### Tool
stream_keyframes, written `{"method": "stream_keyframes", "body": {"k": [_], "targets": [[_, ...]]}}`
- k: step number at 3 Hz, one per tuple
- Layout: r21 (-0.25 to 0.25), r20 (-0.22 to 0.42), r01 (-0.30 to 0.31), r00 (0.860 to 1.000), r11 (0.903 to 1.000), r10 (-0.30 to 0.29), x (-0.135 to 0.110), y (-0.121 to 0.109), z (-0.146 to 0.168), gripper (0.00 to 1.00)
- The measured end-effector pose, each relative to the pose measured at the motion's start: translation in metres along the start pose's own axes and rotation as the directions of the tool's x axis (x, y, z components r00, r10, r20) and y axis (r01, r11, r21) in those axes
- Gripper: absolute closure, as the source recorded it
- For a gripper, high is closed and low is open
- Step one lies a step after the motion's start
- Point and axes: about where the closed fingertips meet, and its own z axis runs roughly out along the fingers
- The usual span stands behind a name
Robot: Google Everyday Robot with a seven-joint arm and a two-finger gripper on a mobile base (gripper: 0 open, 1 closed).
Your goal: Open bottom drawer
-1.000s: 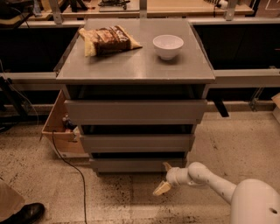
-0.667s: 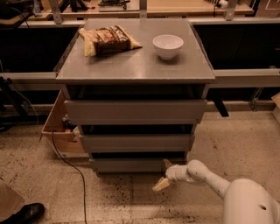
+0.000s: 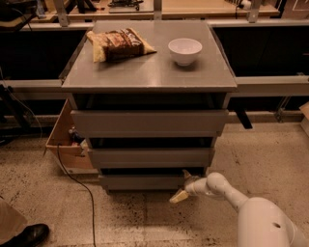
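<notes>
Camera view, lower centre-right: the claw (image 3: pixel 181 185) is spread wide and grips nothing, one finger above and one below the right end of the bottom drawer (image 3: pixel 142 182). This is the lowest front of the table (image 3: pixel 145 72), which carries a chip bag (image 3: pixel 118 43) and a white bowl (image 3: pixel 185 50).

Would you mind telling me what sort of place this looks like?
Probably a robotics lab or workshop: workbenches behind the grey drawer cabinet, a cable trailing over the speckled floor, and the robot's tool low beside the bottom drawer.
</notes>
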Motion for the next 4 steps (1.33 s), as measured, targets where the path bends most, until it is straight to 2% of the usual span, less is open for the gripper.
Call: {"method": "stream_keyframes", "body": {"k": [2, 3, 4], "targets": [[0.022, -0.02, 0.018, 1.0, 0.9996, -0.017, 0.009, -0.018, 0.023, 0.0], [0.024, -0.043, 0.039, 0.998, 0.9989, -0.038, 0.012, -0.022, 0.033, 0.18], [0.011, -0.052, 0.057, 0.997, 0.9983, -0.056, 0.011, -0.017, 0.035, 0.49]]}}
